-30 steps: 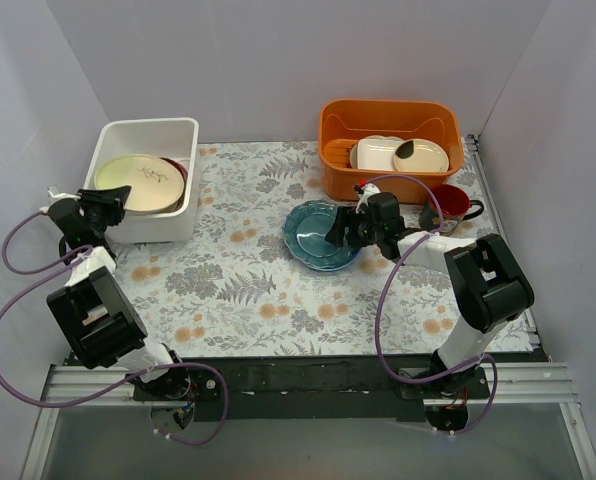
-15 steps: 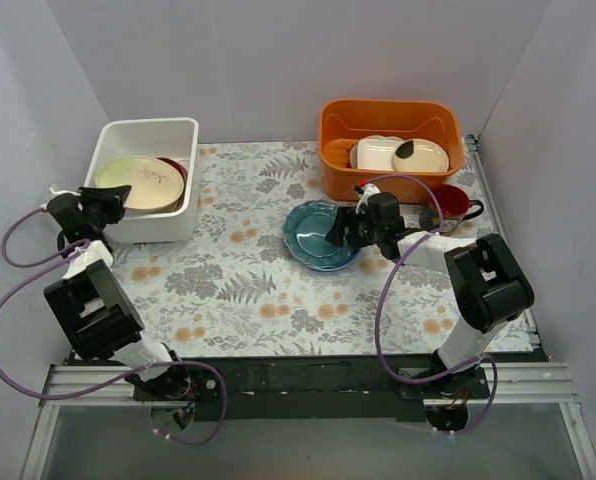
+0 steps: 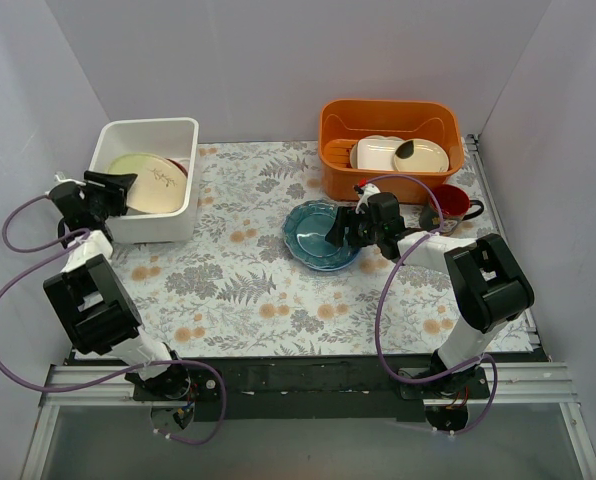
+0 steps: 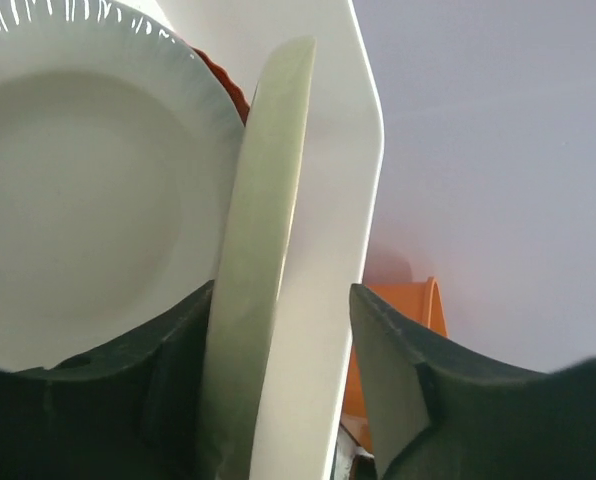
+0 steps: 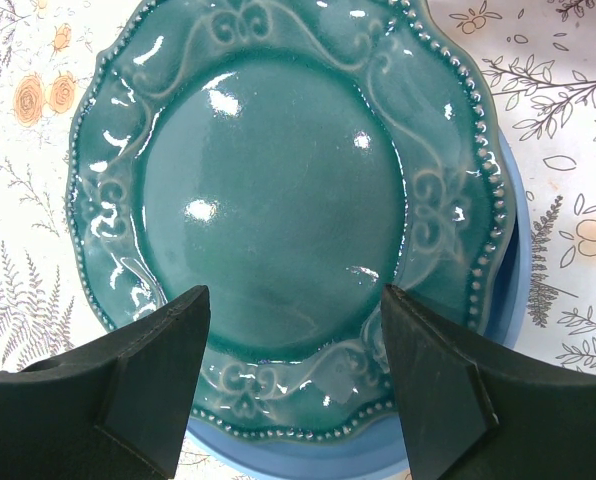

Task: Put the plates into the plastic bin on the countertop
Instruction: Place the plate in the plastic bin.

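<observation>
The white plastic bin (image 3: 148, 124) stands at the far left of the countertop (image 3: 248, 285). A cream-green plate (image 3: 150, 177) leans inside it on a red-brown plate (image 3: 182, 166). My left gripper (image 3: 115, 186) is at the bin's left wall. In the left wrist view my left gripper (image 4: 283, 300) is open, its jaws straddling the cream-green plate's edge (image 4: 263, 200) and the bin wall (image 4: 328, 150), with a white plate (image 4: 78, 200) beside them. My right gripper (image 3: 342, 228) is open just over the near rim of the teal-blue plate (image 5: 278, 190), which lies on a blue plate (image 5: 508, 290).
An orange tub (image 3: 390, 112) with cream dishes (image 3: 383, 152) stands at the far right. A red mug (image 3: 451, 203) sits in front of it, close to my right arm. White walls close in the left, far and right sides.
My left gripper has moved a little farther over the bin's left wall, and the cream-green plate now lies lower inside the bin. My right gripper has not moved.
</observation>
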{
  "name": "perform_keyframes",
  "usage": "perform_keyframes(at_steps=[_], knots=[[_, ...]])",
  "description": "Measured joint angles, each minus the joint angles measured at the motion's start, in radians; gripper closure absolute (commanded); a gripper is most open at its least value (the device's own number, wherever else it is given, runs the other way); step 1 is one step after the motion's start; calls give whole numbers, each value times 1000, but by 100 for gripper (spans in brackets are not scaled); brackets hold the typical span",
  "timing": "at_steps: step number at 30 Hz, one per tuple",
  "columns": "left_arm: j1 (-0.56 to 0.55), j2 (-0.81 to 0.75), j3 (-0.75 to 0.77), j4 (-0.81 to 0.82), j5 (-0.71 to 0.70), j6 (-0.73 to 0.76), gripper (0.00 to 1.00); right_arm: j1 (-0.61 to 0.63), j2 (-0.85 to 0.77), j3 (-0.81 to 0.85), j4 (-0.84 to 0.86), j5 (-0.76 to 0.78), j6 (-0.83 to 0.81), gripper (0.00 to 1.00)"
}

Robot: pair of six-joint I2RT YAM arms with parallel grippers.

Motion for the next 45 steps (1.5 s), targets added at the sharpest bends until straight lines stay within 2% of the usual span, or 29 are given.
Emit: perform_keyframes(at_steps=[7,10,24,36,45], knots=[[-29,-1,56,-69,-35,58,8,0,0,0,0,-2,0,24],[-48,-1,97,-137,-64,100,2,0,0,0,0,-3,0,24],[-166,2,294,-446,-274,313,2,0,0,0,1,-14,1,24],[-174,74,430,-616,-391,447,2,0,0,0,2,-20,4,24],[-249,87,537,-754,-558,568,2,0,0,0,14,-31,15,24]])
